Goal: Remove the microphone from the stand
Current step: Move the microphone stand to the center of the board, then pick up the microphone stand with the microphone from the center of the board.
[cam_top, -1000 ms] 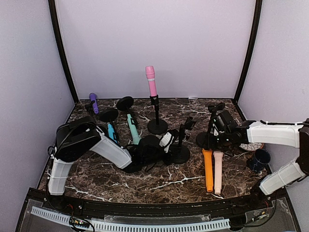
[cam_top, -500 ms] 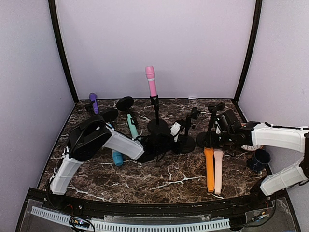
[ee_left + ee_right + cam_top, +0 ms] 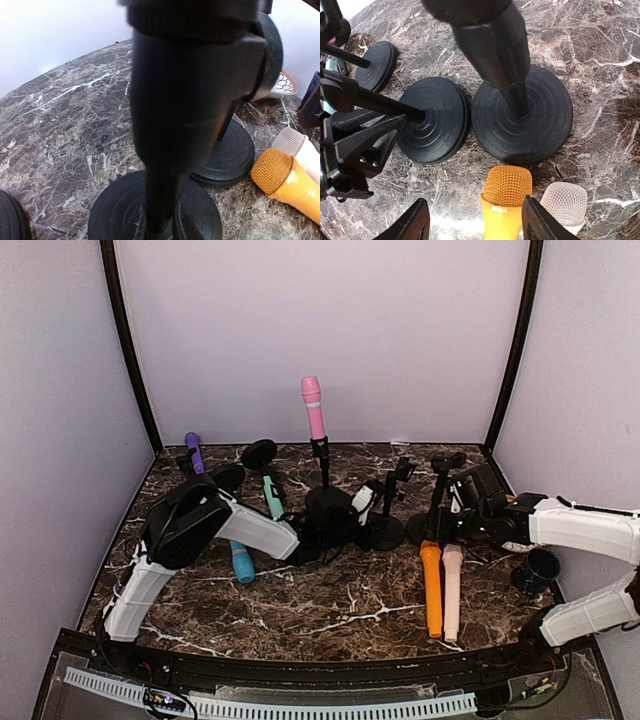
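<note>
Well, my left gripper (image 3: 332, 525) is closed around the stem of an empty black stand, centre of the top view; right gripper (image 3: 477, 222) open, empty. A crooked pull may tip the stand (image 3: 385, 533).

Both arms reached inward, low and bent.
The left arm (image 3: 250, 530) stretched rightward from a raised elbow, and the left claw (image 3: 335, 525) at its end was closed tight. The right arm (image 3: 580, 525) reached leftward. The right claw (image 3: 475, 212) pointed down, its fingers (image 3: 417, 222) spread well apart, gripping nothing.
</note>
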{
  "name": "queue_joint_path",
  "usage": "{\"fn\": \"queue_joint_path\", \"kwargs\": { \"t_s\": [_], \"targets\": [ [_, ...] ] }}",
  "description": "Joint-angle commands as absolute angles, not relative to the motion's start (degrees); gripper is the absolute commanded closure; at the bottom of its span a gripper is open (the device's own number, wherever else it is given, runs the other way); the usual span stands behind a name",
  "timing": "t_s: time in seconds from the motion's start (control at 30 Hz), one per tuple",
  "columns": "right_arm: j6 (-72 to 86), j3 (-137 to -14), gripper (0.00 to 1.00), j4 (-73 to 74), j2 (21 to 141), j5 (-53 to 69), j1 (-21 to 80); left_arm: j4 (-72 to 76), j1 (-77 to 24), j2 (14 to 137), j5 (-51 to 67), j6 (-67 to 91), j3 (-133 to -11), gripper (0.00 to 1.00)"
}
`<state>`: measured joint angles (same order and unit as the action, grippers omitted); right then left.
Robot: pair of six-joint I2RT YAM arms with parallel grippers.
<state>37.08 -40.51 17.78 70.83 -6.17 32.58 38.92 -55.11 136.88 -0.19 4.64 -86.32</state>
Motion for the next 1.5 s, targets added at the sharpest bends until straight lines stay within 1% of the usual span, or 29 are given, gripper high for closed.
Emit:
{"fn": "queue_joint_path", "kwargs": {
  "t_s": [0.0,0.03,0.1,0.4,0.6,0.7,0.8,0.9,0.93,1.1,1.23,1.33,1.47],
  "targets": [
    [35.7,-39.1,0.32,13.9,67.2,-5.5,32.7,35.3,-54.7,135.9,4.0,4.0,-83.7,0.74],
    [35.2,-38.9,0.31,13.4,66.3,-5.3,32.7,36.6,-54.7,134.2,4.3,4.0,-82.1,0.69],
    [34.4,-38.4,0.30,12.5,64.6,-5.1,32.6,37.9,-54.7,131.3,4.6,3.7,-79.9,0.63],
    [30.1,-37.9,0.25,9.8,57.0,-4.7,32.7,40.8,-54.7,117.5,3.7,2.8,-69.6,0.43],
    [27.2,-37.6,0.23,6.7,48.6,-3.0,32.7,39.7,-54.4,105.6,1.4,3.4,-61.5,0.34],
    [24.7,-40.5,0.22,6.5,45.6,-1.5,32.7,36.2,-52.0,101.1,1.9,5.0,-58.2,0.32],
    [21.7,-44.9,0.18,6.9,44.9,-0.7,32.7,29.1,-48.8,95.4,4.4,8.0,-56.3,0.32],
    [19.1,-50.6,0.15,8.1,47.8,-0.2,32.7,22.1,-45.1,91.1,7.5,9.6,-56.2,0.29],
    [18.4,-52.5,0.14,8.3,49.7,1.6,32.7,19.1,-43.2,89.0,9.6,10.9,-56.2,0.29],
    [16.6,-62.6,0.13,9.8,60.0,5.6,32.8,10.2,-37.7,82.1,14.6,14.3,-55.8,0.26],
    [16.4,-70.3,0.11,11.6,68.7,6.7,34.1,0.2,-32.0,76.7,19.1,15.2,-56.9,0.25],
    [16.2,-75.6,0.11,14.4,75.0,4.6,35.9,-4.9,-27.1,74.1,19.5,12.6,-57.0,0.25],
    [16.1,-83.1,0.11,18.9,84.0,0.3,38.6,-9.3,-21.5,69.6,16.2,8.8,-56.5,0.24]
  ]
}}
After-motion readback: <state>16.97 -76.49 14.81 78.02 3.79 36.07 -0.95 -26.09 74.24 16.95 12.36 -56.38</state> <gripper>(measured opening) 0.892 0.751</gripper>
